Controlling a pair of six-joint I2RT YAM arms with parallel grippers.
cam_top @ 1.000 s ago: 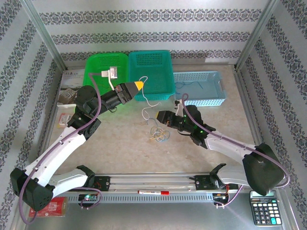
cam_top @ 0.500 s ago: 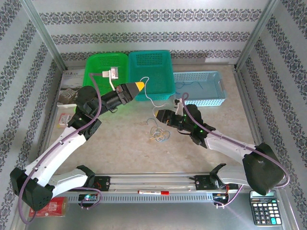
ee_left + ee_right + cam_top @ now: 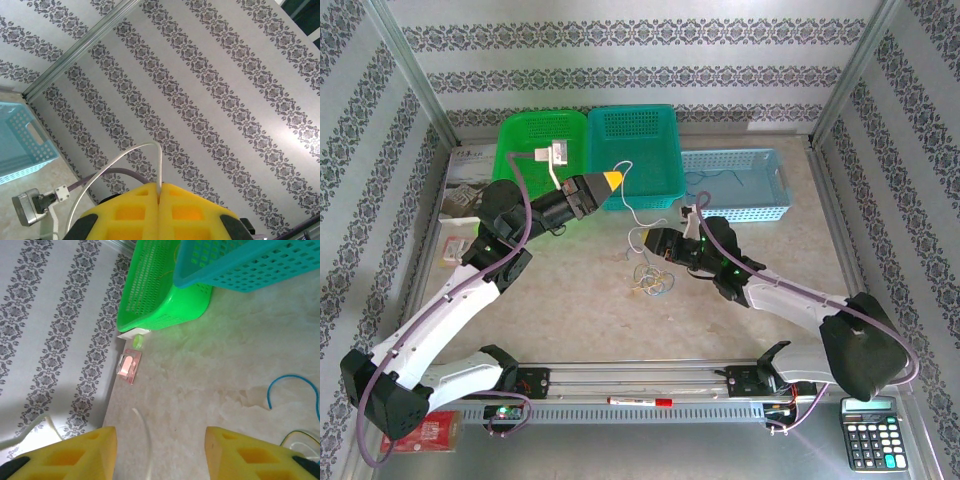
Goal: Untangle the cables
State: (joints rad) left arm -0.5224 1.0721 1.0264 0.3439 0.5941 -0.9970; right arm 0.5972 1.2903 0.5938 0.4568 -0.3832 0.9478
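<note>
1. Green basket (image 3: 542,150): back left of the table, touching the teal basket (image 3: 638,150).
2. Left gripper (image 3: 611,178): I see its yellow pads pressed together, pinching the white cable (image 3: 629,200), raised at the teal basket's front.
3. White cable: droops from that pinch towards the right gripper (image 3: 640,240).
4. Right gripper: fingers spread, nothing clamped.
5. Tangle of cables (image 3: 653,279): on the table, just beside the right gripper.
6. Light-blue basket (image 3: 740,185): back right.

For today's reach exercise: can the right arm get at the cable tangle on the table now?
Probably yes: the right gripper is open right beside the tangle, nothing seen between them, though a white cable hangs close.
</note>
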